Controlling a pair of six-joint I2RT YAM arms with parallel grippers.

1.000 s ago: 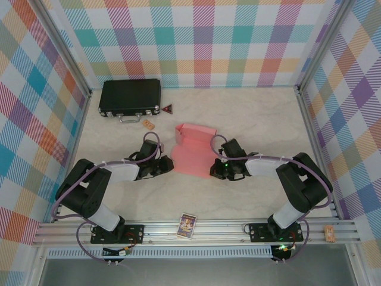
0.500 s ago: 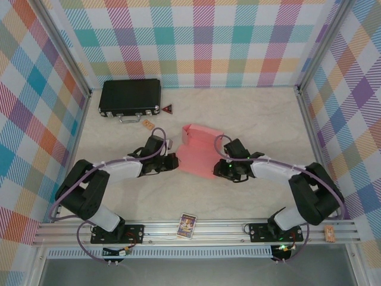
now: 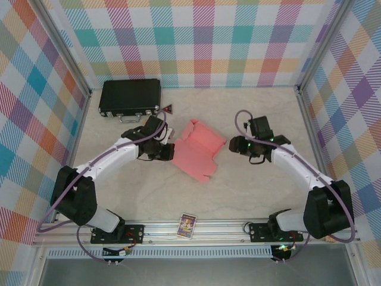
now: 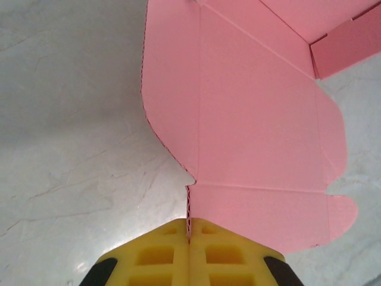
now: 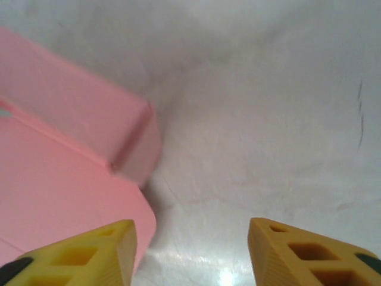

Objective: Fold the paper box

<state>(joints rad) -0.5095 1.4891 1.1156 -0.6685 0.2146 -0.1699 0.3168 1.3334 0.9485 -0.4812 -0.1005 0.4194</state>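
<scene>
**A:** Salmon-pink thin-card paper box (image 3: 196, 150), seen from above: how far along is it looking?

**B:** Early, I'm judging. It is lying right of the black latched hard case (image 3: 130, 97) and nearer the arms. Most of it is spreading flat, and only its far end is standing up as low walls. The long panel and the rounded tabs are waiting to be folded. The left gripper (image 3: 169, 152) is sitting between the hard case and the paper box, at the card's edge. The right gripper (image 3: 236, 146) is hanging beyond the box from the case, apart from the card.

**A:** And the left wrist camera?

**B:** The left gripper (image 4: 189, 235) is pressing its yellow fingers together on a flap's edge, pinching it. The paper box (image 4: 256, 137) is stretching away flat, with one wall rising at its far corner.

**A:** The right wrist?

**B:** The right gripper (image 5: 190, 238) is holding its fingers spread, with bare marbled white tabletop (image 5: 268, 119) showing between them. The raised wall of the paper box (image 5: 128, 146) is lying beside the left-hand finger, not touching it.

**A:** Counts?

**B:** I'm counting one paper box, one hard case and two grippers. One small red triangle (image 3: 168, 108) is lying just right of the case, and one little picture card (image 3: 187, 225) is lying well nearer than the case.
</scene>
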